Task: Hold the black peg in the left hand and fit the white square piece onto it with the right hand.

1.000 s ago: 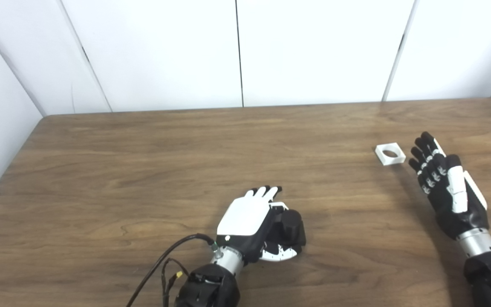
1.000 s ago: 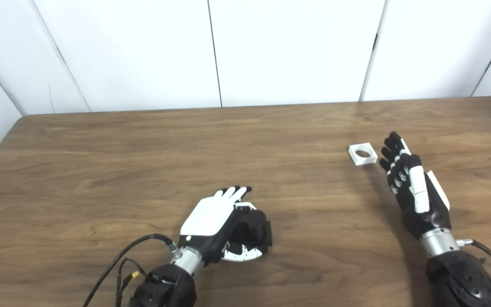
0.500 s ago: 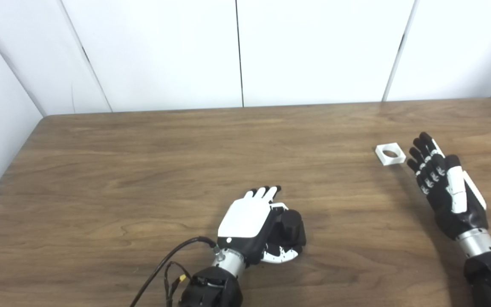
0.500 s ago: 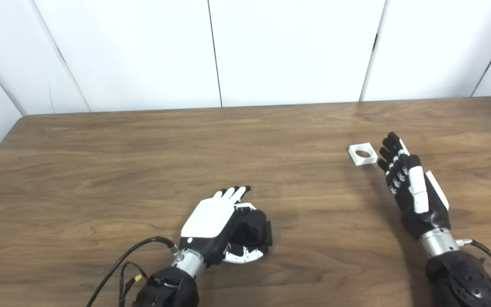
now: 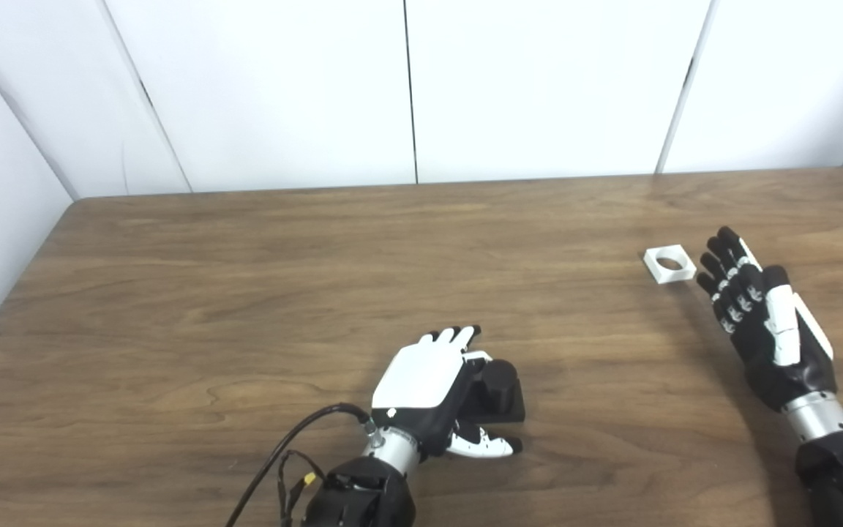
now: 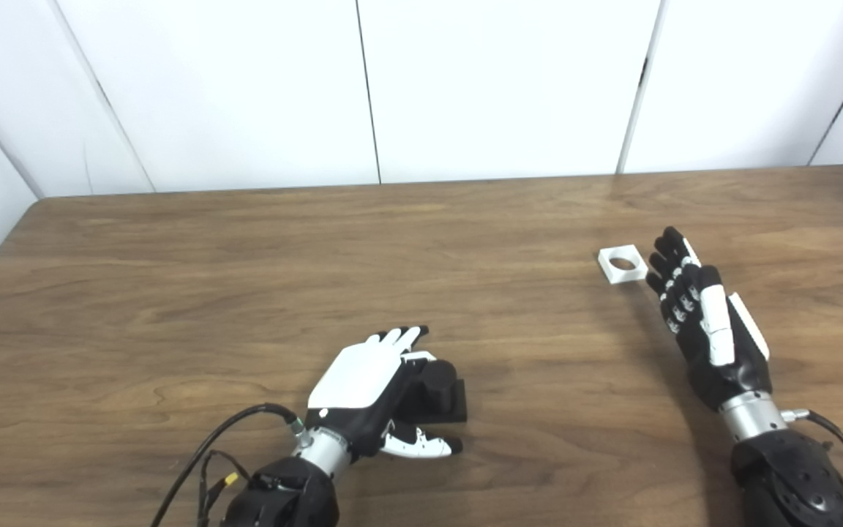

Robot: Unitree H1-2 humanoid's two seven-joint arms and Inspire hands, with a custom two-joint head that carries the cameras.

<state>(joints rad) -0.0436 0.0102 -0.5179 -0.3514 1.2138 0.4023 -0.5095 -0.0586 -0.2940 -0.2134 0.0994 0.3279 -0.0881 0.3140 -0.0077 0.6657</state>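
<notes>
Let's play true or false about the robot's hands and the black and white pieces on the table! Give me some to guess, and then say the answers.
1. The white square piece lies flat on the table. True.
2. The right hand is holding the white square piece. False: it is open, with its fingertips just beside the piece.
3. The white square piece has a round hole in it. True.
4. The black peg is already inside the white piece. False: the peg is far from it, next to the left hand.
5. The left hand has lifted the black peg high in the air. False: the peg's base sits on the table, with the hand's fingers and thumb spread around it.
</notes>
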